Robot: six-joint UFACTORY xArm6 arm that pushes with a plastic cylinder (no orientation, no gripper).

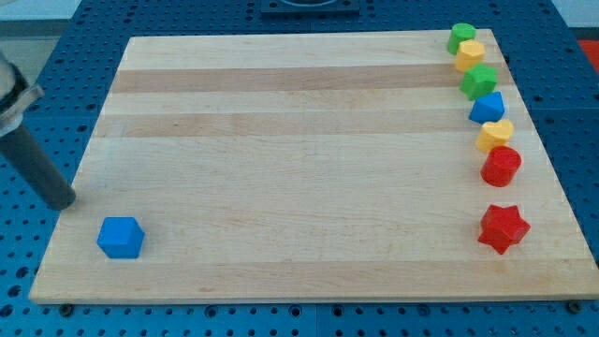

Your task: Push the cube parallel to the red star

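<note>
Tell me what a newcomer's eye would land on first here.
First, the column of coloured blocks down the board's right edge, ending in the red star near the bottom right. Next, the lone blue cube at the bottom left, far from the rest. My tip sits just up and left of that cube, not touching it.

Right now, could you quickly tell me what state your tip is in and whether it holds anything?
My tip: a bare rod, nothing to open or close, holding nothing; up-left of the blue cube, apart from it.

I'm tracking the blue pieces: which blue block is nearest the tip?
The blue cube at the view's bottom left, just right of my tip; the other blue block sits far right.
</note>
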